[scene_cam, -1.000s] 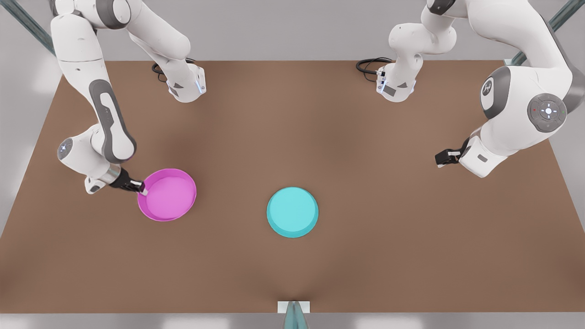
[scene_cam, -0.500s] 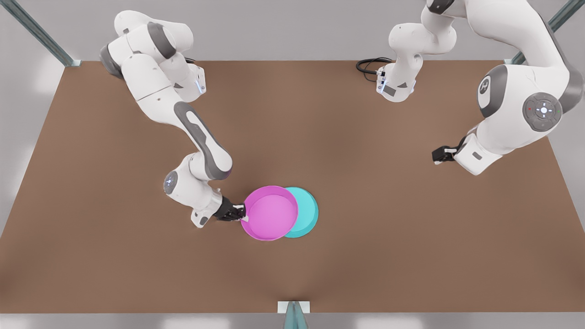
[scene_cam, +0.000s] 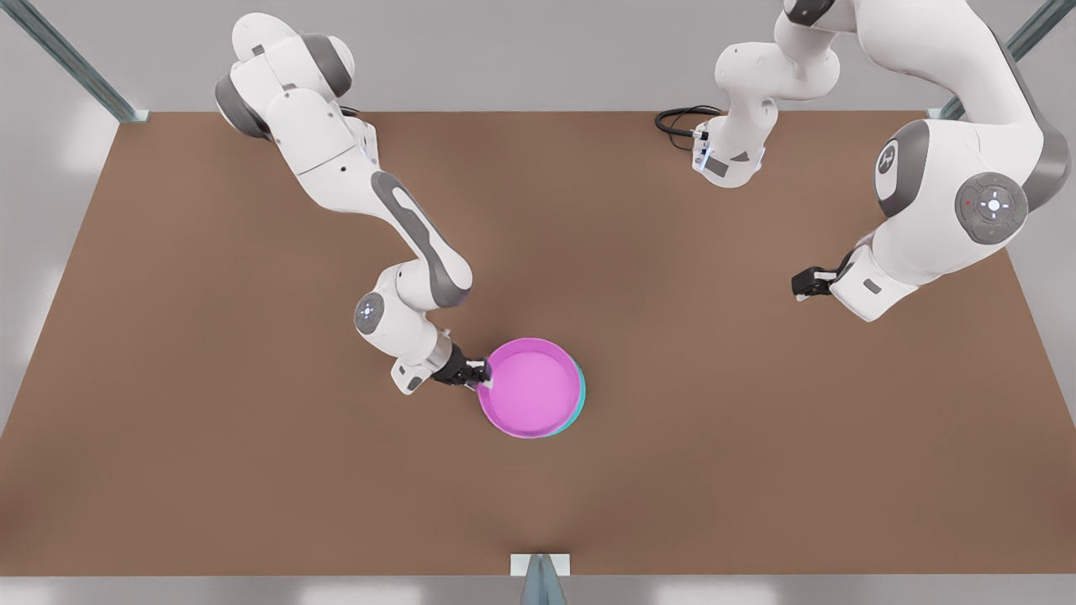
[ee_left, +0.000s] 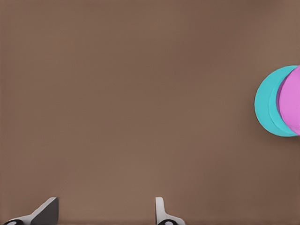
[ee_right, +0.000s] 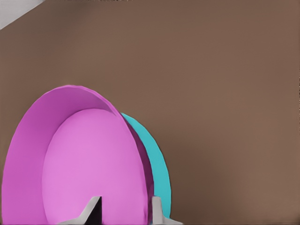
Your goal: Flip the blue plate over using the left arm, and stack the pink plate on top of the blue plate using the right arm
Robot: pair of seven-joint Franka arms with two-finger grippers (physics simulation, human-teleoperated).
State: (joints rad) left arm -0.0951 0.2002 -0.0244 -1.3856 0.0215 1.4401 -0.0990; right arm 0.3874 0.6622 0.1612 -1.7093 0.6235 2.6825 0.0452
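Observation:
The pink plate (scene_cam: 531, 389) sits almost squarely over the blue plate (scene_cam: 581, 397), of which a thin turquoise crescent shows on the front view's right. My right gripper (scene_cam: 485, 376) is shut on the pink plate's rim on the front view's left side. In the right wrist view the pink plate (ee_right: 89, 159) stands between my fingers, with the blue plate (ee_right: 158, 161) behind it. My left gripper (scene_cam: 799, 286) waits open far off at the front view's right. Its wrist view shows the blue plate (ee_left: 266, 103) under the pink plate (ee_left: 291, 101) in the distance.
The brown table (scene_cam: 252, 470) carries both arm bases at its far edge, one with a looping black cable (scene_cam: 677, 122). A metal post (scene_cam: 540, 580) stands at the middle of the near edge.
My right arm has carried the pink plate from the front view's left across the table until it covers the blue plate. The left arm has barely shifted.

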